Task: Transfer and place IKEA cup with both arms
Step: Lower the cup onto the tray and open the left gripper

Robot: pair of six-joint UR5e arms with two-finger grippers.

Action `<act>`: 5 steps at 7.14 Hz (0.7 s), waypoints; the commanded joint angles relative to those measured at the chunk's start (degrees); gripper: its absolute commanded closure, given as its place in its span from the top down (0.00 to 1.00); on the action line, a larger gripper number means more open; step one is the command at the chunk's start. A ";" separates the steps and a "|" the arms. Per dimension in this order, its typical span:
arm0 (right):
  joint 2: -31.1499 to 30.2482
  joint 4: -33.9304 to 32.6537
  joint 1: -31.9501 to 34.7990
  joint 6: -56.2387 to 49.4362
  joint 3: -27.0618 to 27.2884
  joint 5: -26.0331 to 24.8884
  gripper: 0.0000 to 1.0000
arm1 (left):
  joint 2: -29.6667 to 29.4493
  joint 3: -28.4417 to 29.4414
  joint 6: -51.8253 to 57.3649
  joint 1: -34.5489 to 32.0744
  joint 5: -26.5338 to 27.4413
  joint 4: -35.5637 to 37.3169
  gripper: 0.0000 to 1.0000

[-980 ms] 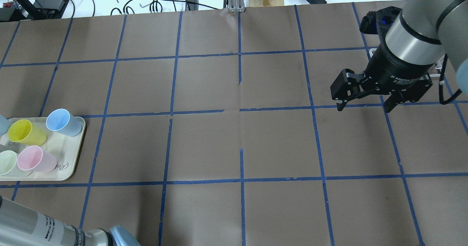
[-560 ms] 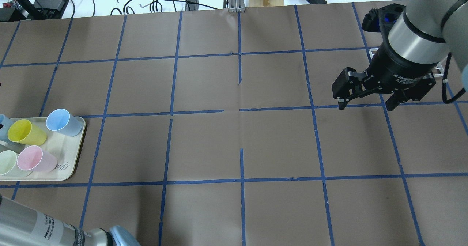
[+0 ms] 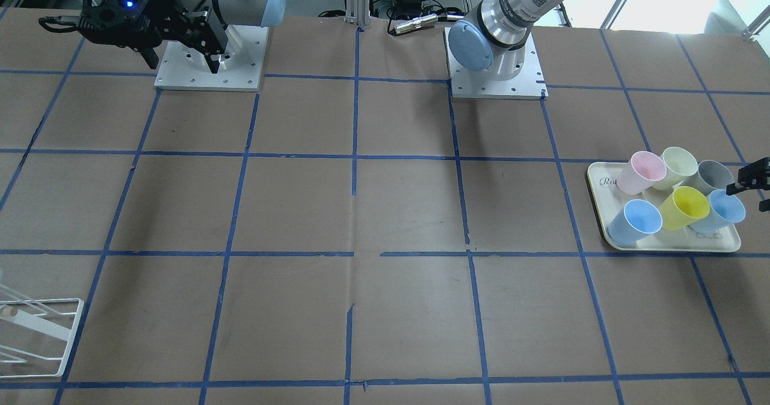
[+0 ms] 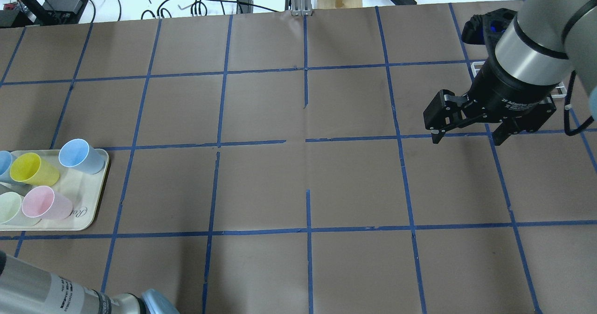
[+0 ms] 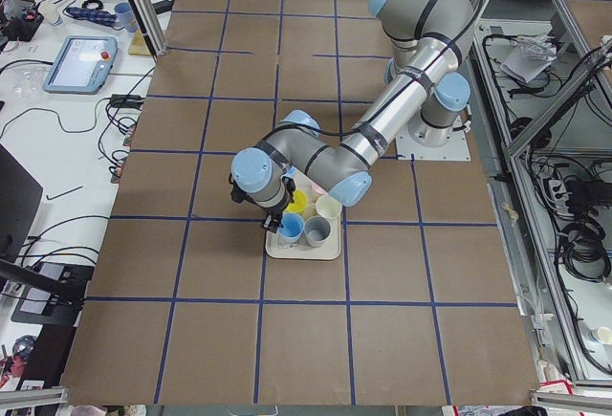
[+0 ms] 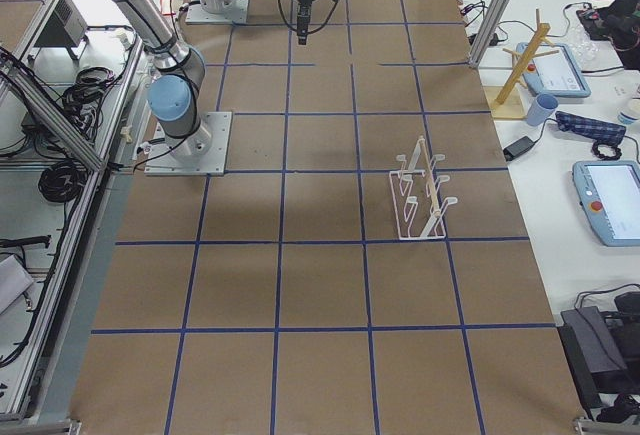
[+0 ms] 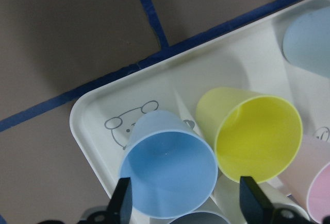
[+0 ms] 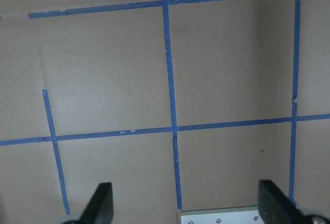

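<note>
The IKEA cup (image 7: 170, 165) is pale blue and lies tilted at the outer end of the cream tray (image 7: 98, 116), next to a yellow cup (image 7: 258, 134). It also shows in the front view (image 3: 725, 207) and at the overhead view's left edge (image 4: 3, 162). My left gripper (image 7: 188, 203) is open, with one finger on each side of the cup's rim and not touching it; part of it shows in the front view (image 3: 752, 181). My right gripper (image 4: 466, 140) is open and empty, held high over the table's right side, also seen from the front (image 3: 183, 65).
The tray (image 3: 674, 247) also holds a second blue cup (image 3: 636, 219), a pink cup (image 3: 640, 173), a pale green cup (image 3: 678, 165) and a grey cup (image 3: 711, 176). A white wire rack (image 6: 420, 195) stands on the right side of the table.
My right gripper has hardly moved. The left arm's forearm has hardly moved at the overhead view's bottom edge. The pale blue cup at the left edge shows more.
</note>
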 commanded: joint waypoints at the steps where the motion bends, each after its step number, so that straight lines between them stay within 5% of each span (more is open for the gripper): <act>1: -0.02 -0.04 0.00 0.02 0.20 0.00 1.00 | 5.15 4.00 -10.78 -10.68 -1.18 -8.77 0.78; 5: -0.11 -0.04 0.00 0.02 0.20 0.18 1.00 | 13.33 3.04 -45.31 -38.81 -7.86 -10.38 0.81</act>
